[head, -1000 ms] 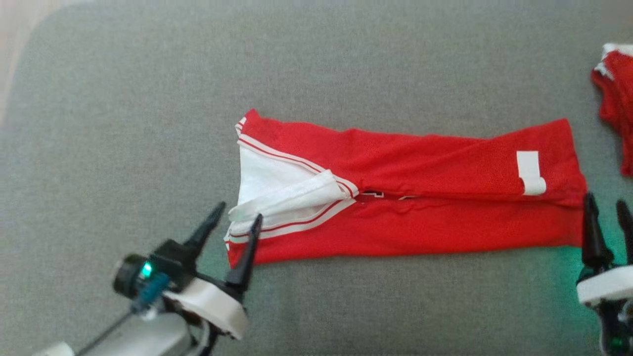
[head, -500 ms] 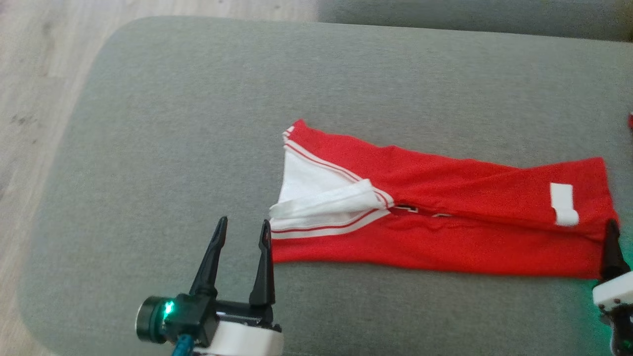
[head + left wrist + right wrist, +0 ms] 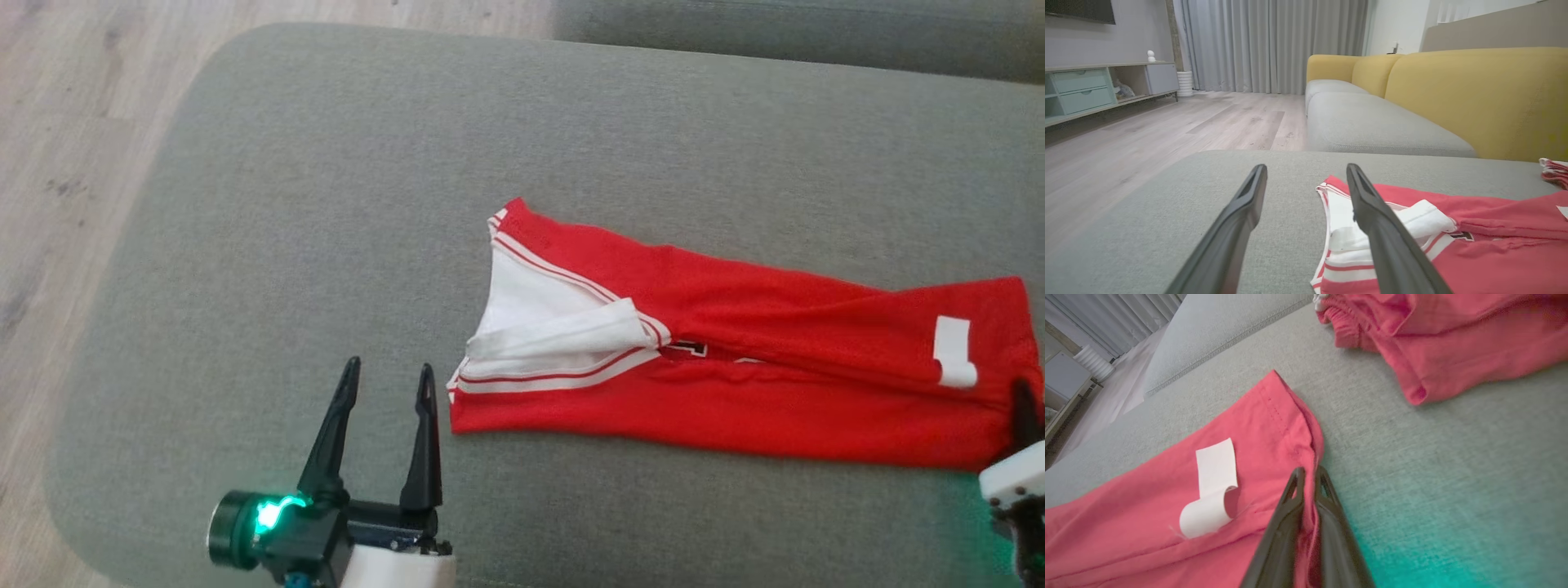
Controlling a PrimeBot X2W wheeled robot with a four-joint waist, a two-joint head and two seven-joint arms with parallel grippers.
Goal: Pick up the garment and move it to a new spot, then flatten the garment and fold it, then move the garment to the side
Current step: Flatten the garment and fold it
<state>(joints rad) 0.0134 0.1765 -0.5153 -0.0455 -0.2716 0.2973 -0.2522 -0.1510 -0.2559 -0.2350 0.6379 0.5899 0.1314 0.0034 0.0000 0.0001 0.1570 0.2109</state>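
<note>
My right gripper (image 3: pixel 1308 473) pinches the garment's (image 3: pixel 735 335) right hem (image 3: pixel 1306 437); my left gripper (image 3: pixel 389 371), spread beside the striped end (image 3: pixel 539 380), should grip that corner level before we fold.

Left claw (image 3: pixel 389 365) now clear of the garment (image 3: pixel 775 408), right claw (image 3: pixel 1309 471) tight on its hem.

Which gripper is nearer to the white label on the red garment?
Right. The right gripper pinches the garment beside the white label; the left gripper is open off its opposite end.
</note>
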